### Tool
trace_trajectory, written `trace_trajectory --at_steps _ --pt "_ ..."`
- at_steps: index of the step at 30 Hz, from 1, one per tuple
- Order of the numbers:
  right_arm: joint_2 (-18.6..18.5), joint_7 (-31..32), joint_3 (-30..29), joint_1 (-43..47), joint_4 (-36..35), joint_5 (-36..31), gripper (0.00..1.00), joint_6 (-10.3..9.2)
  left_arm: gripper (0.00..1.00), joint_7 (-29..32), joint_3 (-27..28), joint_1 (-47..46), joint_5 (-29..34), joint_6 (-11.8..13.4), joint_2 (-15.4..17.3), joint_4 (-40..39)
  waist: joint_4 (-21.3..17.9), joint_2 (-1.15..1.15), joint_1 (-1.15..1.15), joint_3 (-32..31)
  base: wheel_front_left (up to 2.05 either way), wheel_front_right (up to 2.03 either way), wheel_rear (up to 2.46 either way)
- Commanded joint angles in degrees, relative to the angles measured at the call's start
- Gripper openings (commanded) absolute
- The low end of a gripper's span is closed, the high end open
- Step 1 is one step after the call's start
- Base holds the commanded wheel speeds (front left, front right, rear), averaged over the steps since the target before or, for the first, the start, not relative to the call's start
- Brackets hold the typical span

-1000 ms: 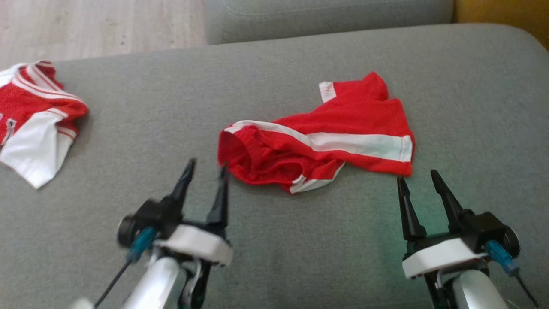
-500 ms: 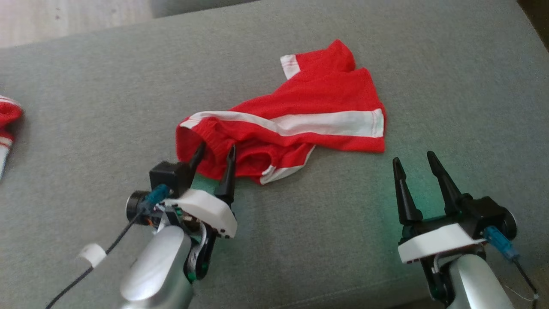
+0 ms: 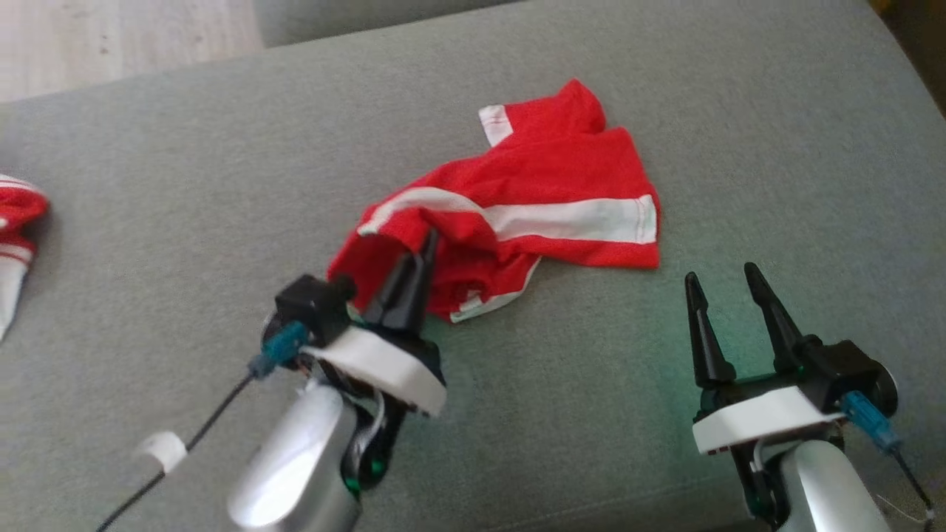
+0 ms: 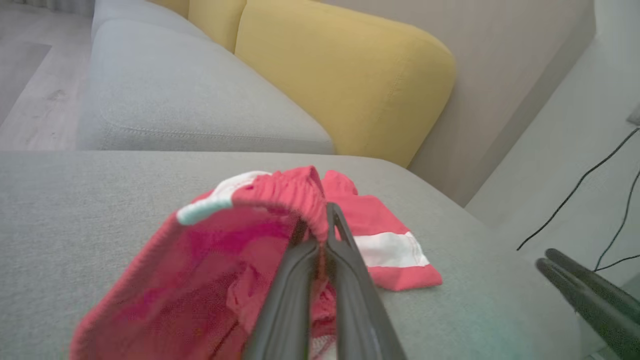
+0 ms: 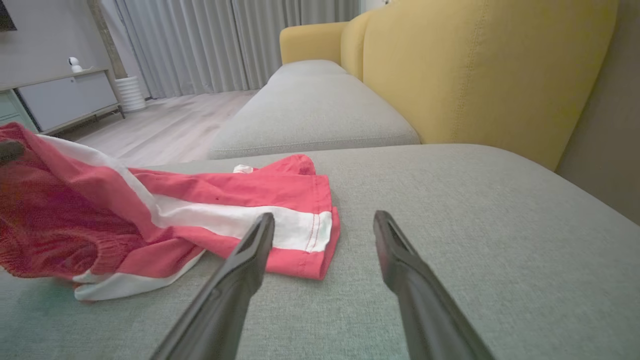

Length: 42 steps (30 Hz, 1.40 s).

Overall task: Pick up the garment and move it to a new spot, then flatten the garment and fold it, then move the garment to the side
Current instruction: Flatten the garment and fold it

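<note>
1. two end effectors at work over a grey sofa cushion (image 3: pixel 148 185), fingers pointing away from the robot.
2. grips the elastic waistband of the red shorts (image 3: pixel 562 185) with the left end effector (image 3: pixel 427 245), fingers clenched together on the fabric.
3. holds that waistband edge up in a peak at the fingertips, seen close in the left wrist view, with the mesh inside of the shorts hanging open below.
4. leaves the rest of the shorts crumpled on the middle of the cushion, white side stripe uppermost, leg hem toward the robot's right.
5. holds the right end effector (image 3: pixel 720 275) released, fingers spread wide, grasping nothing, near the leg hem but apart from it in the head view.
6. shows a second red-and-white garment (image 3: pixel 15 222) at the cushion's far left edge, well apart from the shorts.
7. shows, beyond the cushion, another grey seat (image 4: pixel 175 100), a yellow backrest (image 4: pixel 340 75) and pale wooden floor (image 3: pixel 111 37).
</note>
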Motion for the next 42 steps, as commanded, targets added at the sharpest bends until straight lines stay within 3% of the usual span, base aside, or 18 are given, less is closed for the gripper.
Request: trace_trajectory --at_steps 1,7,12,26,33,34,35,36,37,42 --pt "-0.29 -0.78 0.92 -0.57 -1.64 0.31 1.0 0.22 0.0 0.12 0.76 0.97 -0.83 -0.72 0.55 -3.36 1.43 0.0 0.0 -1.27 0.0 0.0 0.0" --pt "-0.29 -0.78 0.69 0.62 -1.12 0.33 1.0 0.22 0.0 6.19 -3.29 7.73 -2.6 -2.58 5.36 -11.45 4.36 0.0 0.0 -3.97 0.0 0.0 0.0" --pt "-0.29 -0.78 0.56 1.49 -0.68 0.37 1.0 0.22 0.0 10.46 -4.84 14.73 -4.21 -2.6 10.02 -12.45 6.0 0.0 0.0 -5.44 0.0 0.0 0.0" --pt "-0.29 -0.78 0.12 2.11 0.39 -0.36 1.0 0.22 0.0 9.14 -2.64 17.02 -3.97 0.08 14.11 -3.76 6.9 0.0 0.0 -6.66 0.0 0.0 0.0" --pt "-0.29 -0.78 0.04 2.26 0.73 -0.62 1.0 0.22 0.0 6.16 -2.01 16.38 -2.86 1.09 14.4 -1.07 6.87 0.0 0.0 -7.18 0.0 0.0 0.0" --pt "-0.29 -0.78 0.02 2.27 0.78 -0.64 1.0 0.22 0.15 5.39 -2.16 16.25 -2.44 0.95 14.52 -0.95 6.87 0.0 0.0 -7.29 0.0 0.0 0.0" --pt "-0.29 -0.78 -0.02 2.3 0.82 -0.65 1.0 0.22 0.43 4.35 -2.1 16.16 -1.99 1.08 14.63 -0.83 6.89 0.0 0.0 -7.42 0.0 0.0 0.0" --pt "-0.29 -0.78 -0.06 2.35 0.86 -0.68 1.0 0.22 0.89 3.35 -1.84 16.15 -1.84 1.36 14.57 -0.64 6.92 0.0 0.0 -7.57 0.0 0.0 0.0" --pt "-0.29 -0.78 -0.11 2.42 0.89 -0.7 1.0 0.22 1.0 2.47 -1.53 16.19 -1.87 1.62 14.41 -0.48 6.97 0.0 0.0 -7.75 0.0 0.0 0.0" --pt "-0.29 -0.78 -0.32 2.89 1.15 -0.83 1.0 0.22 1.0 -2.42 0.45 16.11 -2.13 3.37 13.33 -0.31 7.42 0.0 0.0 -9.11 0.0 0.0 0.0"
